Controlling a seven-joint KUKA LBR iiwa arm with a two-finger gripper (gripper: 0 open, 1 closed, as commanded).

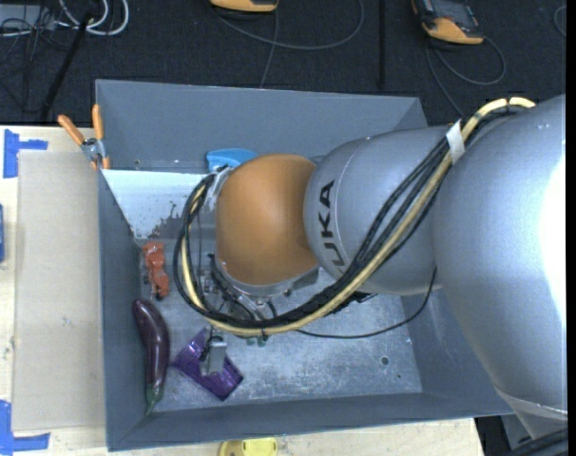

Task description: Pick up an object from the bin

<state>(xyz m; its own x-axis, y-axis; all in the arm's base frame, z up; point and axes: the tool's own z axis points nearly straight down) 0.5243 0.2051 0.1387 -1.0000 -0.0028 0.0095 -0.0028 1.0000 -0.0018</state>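
Gripper (212, 351) is seen low in the near-left part of the bin (364, 354), directly over a flat, angular purple piece (223, 378) lying on the floor close to the near wall. The piece's long axis is set diagonally, from left and slightly farther back to right and nearer, with a pointed corner aimed at the near-right. Its middle is covered by the gripper tip, so the full outline can't be made out, and contact can't be confirmed. Whether the gripper is spread or closed can't be told either, since the mechanism is masked from above by the orange cover (264, 218) and the looped cables (186, 255). Just left of the piece, a dark purple aubergine-shaped thing (153, 340) is laid along the left wall, long axis running near to far, the thin end toward the near corner. Farther back by the same wall a small orange-red thing (156, 266) is seen, its type unclear. At the far wall a light blue thing (229, 158) is partly hidden behind the orange cover; only its top edge is exposed.
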